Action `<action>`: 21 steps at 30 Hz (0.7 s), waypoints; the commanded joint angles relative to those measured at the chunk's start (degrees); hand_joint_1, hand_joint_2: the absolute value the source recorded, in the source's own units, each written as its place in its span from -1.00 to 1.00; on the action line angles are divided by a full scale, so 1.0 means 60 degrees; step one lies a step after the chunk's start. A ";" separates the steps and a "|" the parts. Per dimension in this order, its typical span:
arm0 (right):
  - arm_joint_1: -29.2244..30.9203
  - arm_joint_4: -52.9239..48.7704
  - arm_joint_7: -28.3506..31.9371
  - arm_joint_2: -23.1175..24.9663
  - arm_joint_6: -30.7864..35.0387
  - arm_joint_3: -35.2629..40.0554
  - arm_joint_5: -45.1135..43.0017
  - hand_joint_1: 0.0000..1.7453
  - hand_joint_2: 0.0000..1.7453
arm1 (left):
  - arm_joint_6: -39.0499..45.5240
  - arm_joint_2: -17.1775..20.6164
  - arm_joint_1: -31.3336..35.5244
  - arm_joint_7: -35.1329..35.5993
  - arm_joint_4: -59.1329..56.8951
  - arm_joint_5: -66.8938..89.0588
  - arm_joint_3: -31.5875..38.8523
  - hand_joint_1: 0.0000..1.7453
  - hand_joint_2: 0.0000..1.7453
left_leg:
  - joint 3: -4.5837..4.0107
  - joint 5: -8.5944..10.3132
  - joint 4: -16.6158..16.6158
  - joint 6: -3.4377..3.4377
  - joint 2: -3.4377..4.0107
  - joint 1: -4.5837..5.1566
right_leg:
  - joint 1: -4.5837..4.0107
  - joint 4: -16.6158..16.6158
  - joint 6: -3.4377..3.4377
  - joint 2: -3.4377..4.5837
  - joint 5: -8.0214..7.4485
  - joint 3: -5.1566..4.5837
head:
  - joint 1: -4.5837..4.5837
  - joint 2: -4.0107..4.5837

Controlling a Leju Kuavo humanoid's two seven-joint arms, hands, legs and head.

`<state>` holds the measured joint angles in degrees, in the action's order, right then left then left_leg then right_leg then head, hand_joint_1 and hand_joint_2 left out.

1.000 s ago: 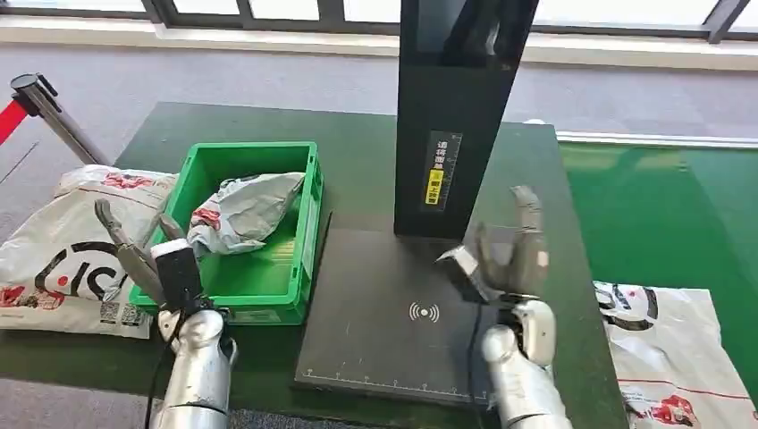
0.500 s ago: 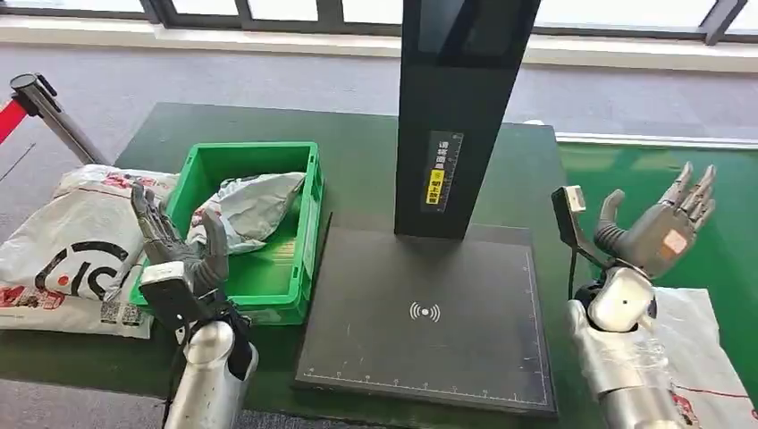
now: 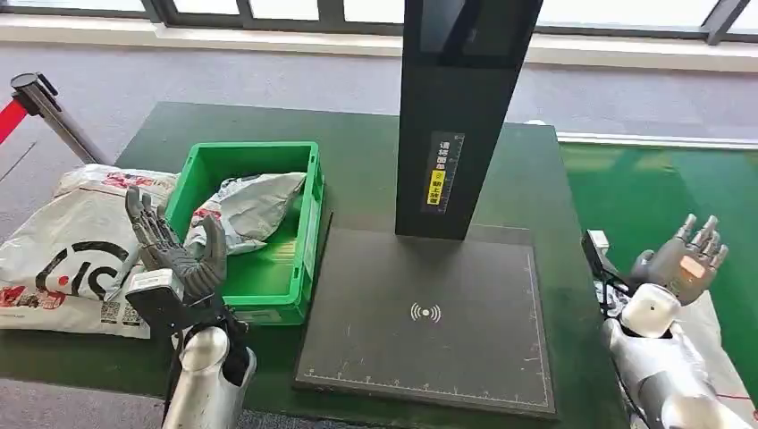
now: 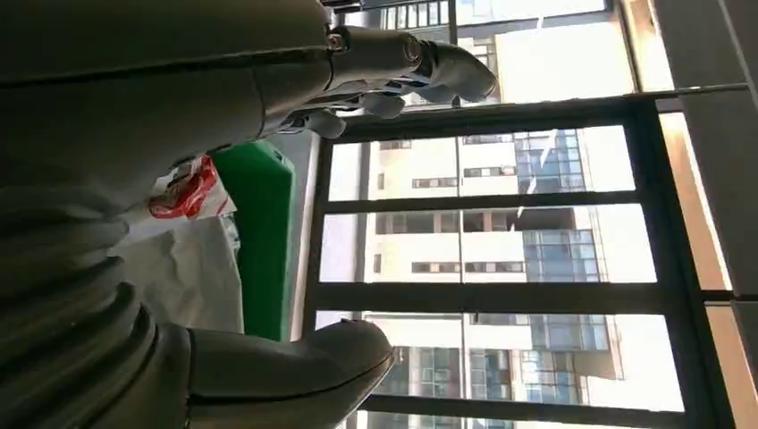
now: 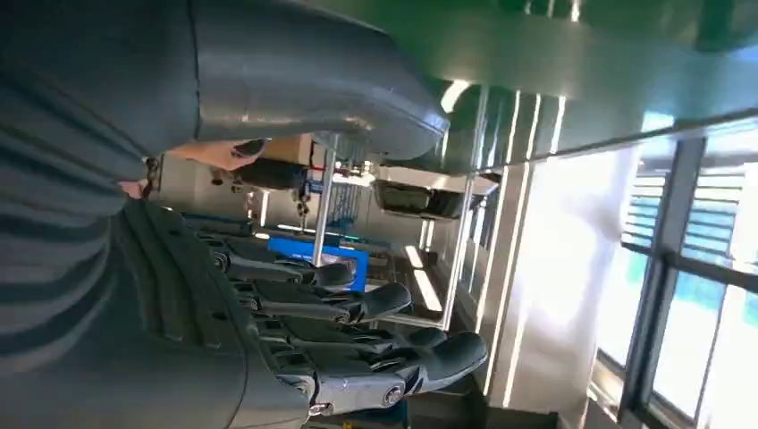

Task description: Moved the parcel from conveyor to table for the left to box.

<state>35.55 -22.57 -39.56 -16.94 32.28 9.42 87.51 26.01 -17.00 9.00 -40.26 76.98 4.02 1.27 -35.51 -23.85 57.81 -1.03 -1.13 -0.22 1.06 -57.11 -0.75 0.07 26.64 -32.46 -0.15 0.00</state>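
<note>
**Both hands raised and empty; parcel lies in the green crate**

At lower left of the head view the left hand (image 3: 174, 255) is lifted above the near edge of the desk (image 3: 357, 170), its dark fingers (image 3: 143, 219) spread wide and released, touching nothing. The thumb stands apart from the rest, in front of the crate's near left corner. In the left wrist view the same hand (image 4: 268, 80) shows a thick smooth grey thumb and ribbed cover, with nothing between them.

At lower right the right hand (image 3: 681, 266) is held up beside the desk's right edge, over the green conveyor (image 3: 661, 192). Its fingers (image 3: 702, 237) are loosely fanned and hold nothing; the right wrist view shows them (image 5: 357, 344) lying side by side, slightly bent, free of any object.

The parcel (image 3: 250, 210), a crumpled grey plastic mailer with a red-printed patch, lies inside the rigid green plastic crate (image 3: 308, 237) at centre left. A larger white glossy bag (image 3: 67, 241) with black and red print sprawls just left of the crate. A flat matte black scanner plate (image 3: 429, 313) with a white wireless symbol sits at centre, under a tall black rectangular column (image 3: 460, 107). Another white printed bag (image 3: 724, 349) lies at the lower right edge.
</note>
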 commanded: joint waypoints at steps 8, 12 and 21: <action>0.0449 0.1828 -0.0071 0.0091 -0.1091 -0.1704 -0.1116 -1.00 1.00 | 0.0160 0.0144 -0.0573 0.0043 -0.0597 0.0116 -0.0230 -1.00 1.00 | 0.0032 -0.0008 -0.0017 0.0005 0.0028 0.0008 | 0.0007 0.0014 0.0006 0.0012 0.0006 0.0019 | 0.0000 0.0000; 0.0449 0.1828 -0.0071 0.0091 -0.1091 -0.1704 -0.1116 -1.00 1.00 | 0.0160 0.0144 -0.0573 0.0043 -0.0597 0.0116 -0.0230 -1.00 1.00 | 0.0029 -0.0011 -0.0013 0.0005 0.0037 0.0003 | 0.0013 0.0014 0.0007 0.0019 0.0005 0.0015 | 0.0004 0.0000; 0.0483 0.2060 -0.0073 -0.0010 -0.1954 -0.2337 -0.1484 -1.00 1.00 | 0.0155 0.0153 -0.0553 0.0043 -0.0682 0.0127 -0.0232 -1.00 1.00 | 0.0031 -0.0012 -0.0015 0.0005 0.0044 0.0005 | 0.0021 0.0013 0.0007 0.0025 0.0006 0.0015 | 0.0000 0.0000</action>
<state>35.96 -14.69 -40.02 -17.29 25.92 3.65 81.04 26.58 -16.55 6.58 -40.26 75.58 4.68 0.92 -35.51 -23.86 57.81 -1.01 -1.03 -0.23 1.17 -57.11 -0.77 0.13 26.65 -32.50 -0.15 0.00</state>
